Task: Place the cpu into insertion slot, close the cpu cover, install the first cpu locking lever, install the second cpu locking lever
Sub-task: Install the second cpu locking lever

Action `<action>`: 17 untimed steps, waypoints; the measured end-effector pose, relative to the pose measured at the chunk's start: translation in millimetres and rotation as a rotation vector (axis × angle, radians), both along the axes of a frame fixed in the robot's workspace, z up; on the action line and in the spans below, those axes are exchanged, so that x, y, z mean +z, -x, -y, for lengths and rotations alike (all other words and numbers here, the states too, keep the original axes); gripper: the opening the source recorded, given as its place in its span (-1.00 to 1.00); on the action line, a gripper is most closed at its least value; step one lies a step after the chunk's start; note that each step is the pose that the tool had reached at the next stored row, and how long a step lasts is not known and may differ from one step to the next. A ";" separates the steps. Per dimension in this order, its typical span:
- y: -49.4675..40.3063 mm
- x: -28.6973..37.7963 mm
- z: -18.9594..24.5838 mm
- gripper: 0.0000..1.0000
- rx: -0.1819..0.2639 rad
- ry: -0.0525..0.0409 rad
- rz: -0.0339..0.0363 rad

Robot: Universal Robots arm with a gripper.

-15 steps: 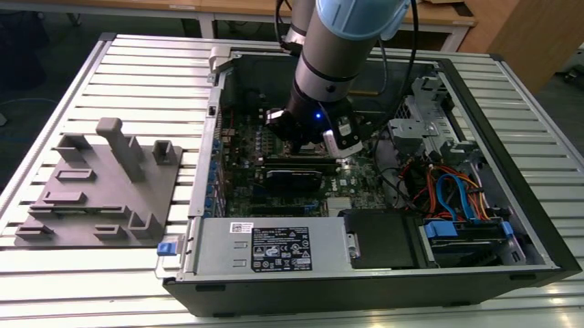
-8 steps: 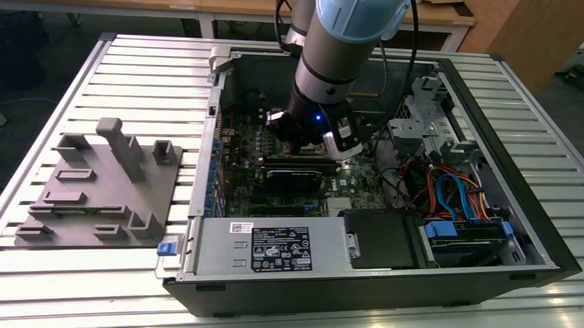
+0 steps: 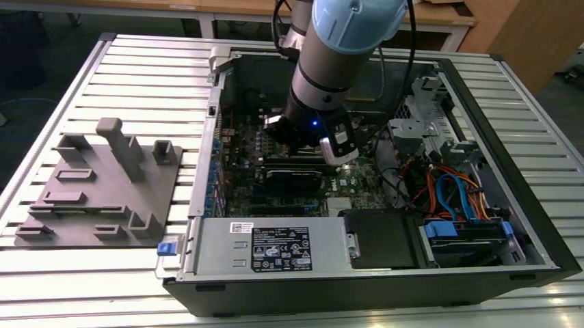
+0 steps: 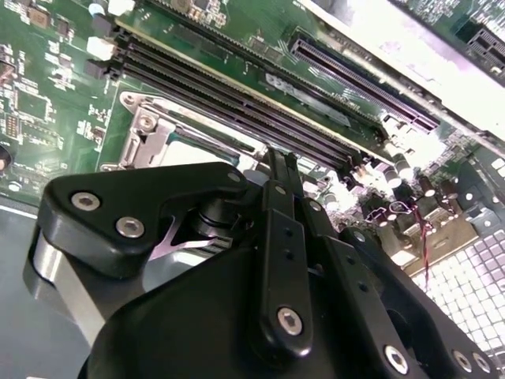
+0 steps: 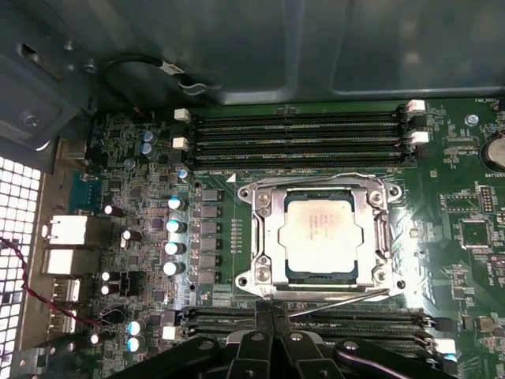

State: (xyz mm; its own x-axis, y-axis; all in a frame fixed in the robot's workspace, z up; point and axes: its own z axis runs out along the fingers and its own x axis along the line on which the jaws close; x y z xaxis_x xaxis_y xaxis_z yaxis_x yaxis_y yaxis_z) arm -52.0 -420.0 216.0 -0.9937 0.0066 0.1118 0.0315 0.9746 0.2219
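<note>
cpu (image 5: 319, 234) sitting in the insertion slot (image 5: 268, 272), cpu cover (image 5: 271, 229) lying closed over it.
gripper (image 5: 272, 316) hovering just beside the socket, jaws pressing together, gripping nothing.

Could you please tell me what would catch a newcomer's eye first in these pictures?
First, the arm reaching down into the open computer case on the slatted table. In the first wrist view, the cpu sits in the insertion slot with the cpu cover down around it, the pincer at the socket's edge beside a thin locking lever.
</note>
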 end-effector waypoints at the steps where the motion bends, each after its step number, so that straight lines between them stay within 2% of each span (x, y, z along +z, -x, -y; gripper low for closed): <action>1: 0.4 -0.6 0.4 -0.80 0.000 -0.0058 0.0000; 2: 0.7 -1.2 0.7 -0.80 0.000 -0.0117 -0.0001; 4: 0.8 -2.7 0.7 -0.80 0.000 -0.0175 0.0001; 12: 4.1 -4.9 0.8 -0.80 0.000 -0.0191 0.0011; 17: 4.8 -7.0 1.2 -0.80 -0.003 -0.0309 0.0031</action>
